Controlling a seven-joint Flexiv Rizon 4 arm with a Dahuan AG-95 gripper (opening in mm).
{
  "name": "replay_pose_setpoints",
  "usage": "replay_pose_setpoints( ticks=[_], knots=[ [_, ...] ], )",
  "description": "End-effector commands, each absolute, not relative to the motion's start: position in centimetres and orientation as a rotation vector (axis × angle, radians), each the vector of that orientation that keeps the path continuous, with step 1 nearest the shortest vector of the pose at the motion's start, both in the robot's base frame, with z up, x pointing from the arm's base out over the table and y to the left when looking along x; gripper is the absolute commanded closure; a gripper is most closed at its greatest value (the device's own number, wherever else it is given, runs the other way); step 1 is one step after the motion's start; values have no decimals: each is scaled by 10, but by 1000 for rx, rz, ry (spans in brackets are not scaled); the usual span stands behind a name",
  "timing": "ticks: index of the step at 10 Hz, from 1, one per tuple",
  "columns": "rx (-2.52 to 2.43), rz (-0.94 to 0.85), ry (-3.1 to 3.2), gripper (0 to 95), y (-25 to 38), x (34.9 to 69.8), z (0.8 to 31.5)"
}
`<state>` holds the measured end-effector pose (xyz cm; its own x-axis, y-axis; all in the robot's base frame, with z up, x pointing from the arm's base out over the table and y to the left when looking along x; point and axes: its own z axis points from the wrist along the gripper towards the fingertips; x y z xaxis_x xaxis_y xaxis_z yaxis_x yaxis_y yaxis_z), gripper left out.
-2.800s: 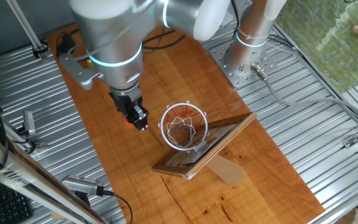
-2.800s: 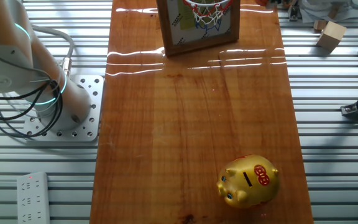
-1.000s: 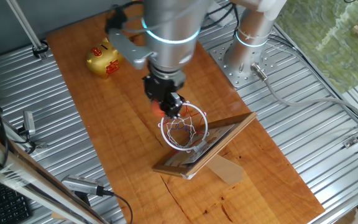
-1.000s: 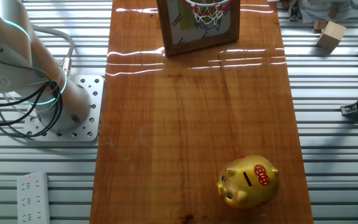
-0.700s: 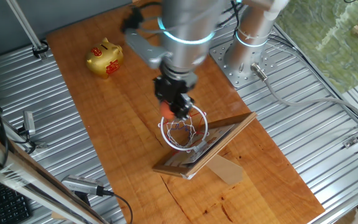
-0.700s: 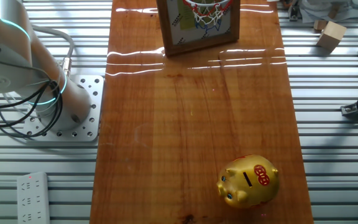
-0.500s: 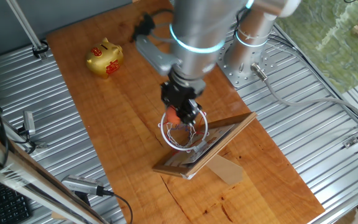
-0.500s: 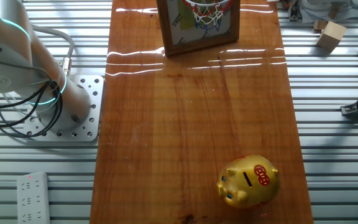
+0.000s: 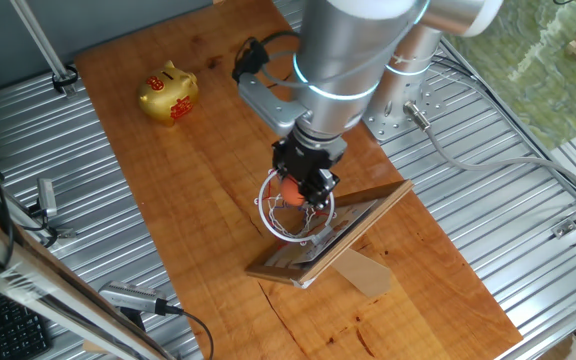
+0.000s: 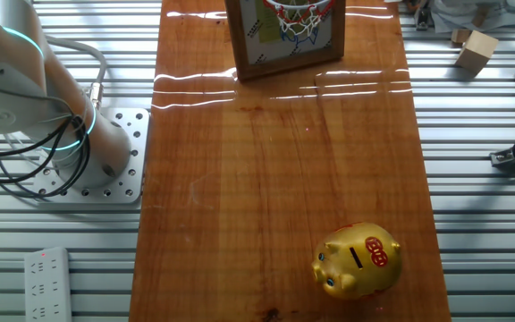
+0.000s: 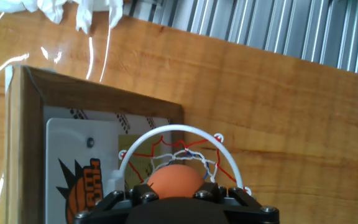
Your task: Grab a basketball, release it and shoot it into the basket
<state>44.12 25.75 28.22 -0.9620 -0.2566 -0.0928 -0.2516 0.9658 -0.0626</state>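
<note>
The basketball (image 9: 286, 194) sits clamped between the pincer (image 9: 306, 190) fingers, directly above the white ring of the basket (image 9: 298, 205), toward the worktop (image 9: 168, 180) end farthest from the piggy bank (image 9: 168, 92). The other fixed view shows the basket (image 10: 286, 31) at the far edge. In the hand view the basketball (image 11: 176, 182) protrudes just beyond the pincer (image 11: 178, 198), over the ring (image 11: 179, 134).

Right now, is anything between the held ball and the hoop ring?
No. In the hand view, the basketball in the gripper sits directly above the basket, only its net beneath.
</note>
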Motion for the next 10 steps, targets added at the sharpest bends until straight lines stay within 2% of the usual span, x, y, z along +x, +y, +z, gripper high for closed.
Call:
replay_pose_setpoints(
  ticks=[1, 10],
  knots=[
    [-388, -79, 3016, 950, 259, 436, 281],
    [-394, -91, 3012, 950, 260, 430, 267]
  ],
)
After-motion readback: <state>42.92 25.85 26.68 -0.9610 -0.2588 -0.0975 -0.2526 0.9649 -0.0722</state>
